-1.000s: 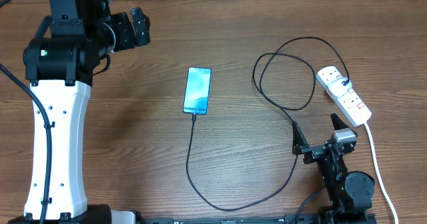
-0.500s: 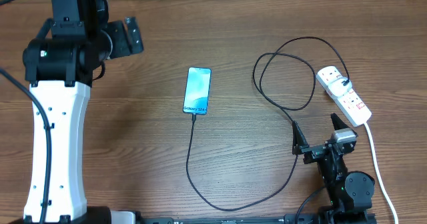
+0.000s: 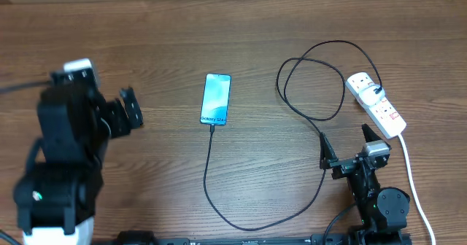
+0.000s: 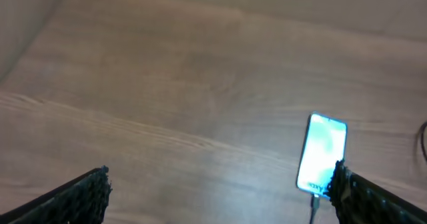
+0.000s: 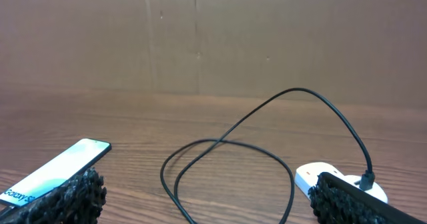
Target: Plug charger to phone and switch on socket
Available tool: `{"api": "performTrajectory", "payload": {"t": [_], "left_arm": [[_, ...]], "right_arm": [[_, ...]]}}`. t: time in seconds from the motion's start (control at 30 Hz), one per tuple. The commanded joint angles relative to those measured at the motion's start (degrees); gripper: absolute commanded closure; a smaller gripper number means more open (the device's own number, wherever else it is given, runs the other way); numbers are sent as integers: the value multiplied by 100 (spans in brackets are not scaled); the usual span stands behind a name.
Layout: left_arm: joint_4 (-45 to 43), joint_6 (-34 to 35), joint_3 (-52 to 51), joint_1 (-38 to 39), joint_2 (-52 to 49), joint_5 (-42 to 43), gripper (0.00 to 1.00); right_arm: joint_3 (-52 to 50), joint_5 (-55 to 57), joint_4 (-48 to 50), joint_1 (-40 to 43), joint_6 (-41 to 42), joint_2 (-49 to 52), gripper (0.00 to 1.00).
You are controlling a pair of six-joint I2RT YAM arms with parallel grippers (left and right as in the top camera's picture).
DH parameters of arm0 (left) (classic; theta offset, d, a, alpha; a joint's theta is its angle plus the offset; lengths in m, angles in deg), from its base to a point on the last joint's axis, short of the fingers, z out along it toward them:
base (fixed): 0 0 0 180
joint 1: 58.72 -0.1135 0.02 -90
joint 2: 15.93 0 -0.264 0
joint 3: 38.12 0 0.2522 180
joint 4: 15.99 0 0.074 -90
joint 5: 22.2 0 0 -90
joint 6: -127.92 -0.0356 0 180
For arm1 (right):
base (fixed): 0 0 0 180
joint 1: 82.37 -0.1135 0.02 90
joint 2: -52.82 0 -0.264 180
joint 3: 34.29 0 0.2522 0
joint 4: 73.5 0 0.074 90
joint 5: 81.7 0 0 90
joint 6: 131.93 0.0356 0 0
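Observation:
The phone (image 3: 216, 99) lies flat in the middle of the table with its blue screen lit; it also shows in the left wrist view (image 4: 323, 154) and the right wrist view (image 5: 53, 171). The charger (image 3: 208, 179), a thin black cable, meets the phone's near end, curves along the front, loops (image 5: 227, 144) and runs to the white socket (image 3: 377, 105) at the right. My left gripper (image 3: 135, 108) hangs open to the left of the phone, holding nothing (image 4: 217, 197). My right gripper (image 3: 346, 144) stands open near the front right, just short of the socket (image 5: 320, 177), empty (image 5: 207, 201).
The socket's thick white cord (image 3: 412, 179) runs down the right side past my right arm to the front edge. A brown wall stands behind the table in the right wrist view.
My left arm has pulled back from the far left corner toward the front, and its gripper now hangs to the left of the phone. The right arm, phone and cable have not moved.

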Motion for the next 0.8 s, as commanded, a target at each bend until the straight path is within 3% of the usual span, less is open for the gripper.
{"api": "performTrajectory", "payload": {"t": [0.0,0.23,0.43,0.6,0.77], "left_arm": [[-70,-114,-990,-52,857,-133,0],[-61,-125,-1976,-181,2594,37,0],[-264,-1130,-2396,-195,3204,485,0],[-1235,-1663,-3097,-236,3407,951,0],[-2597,-1659,-4148,-249,3897,1198,0]], "right_arm": [[-59,31,22,0,-7,-57,0],[-59,31,22,0,-7,-57,0],[-59,31,22,0,-7,-57,0],[-59,31,22,0,-7,-57,0],[-59,31,22,0,-7,-57,0]]}}
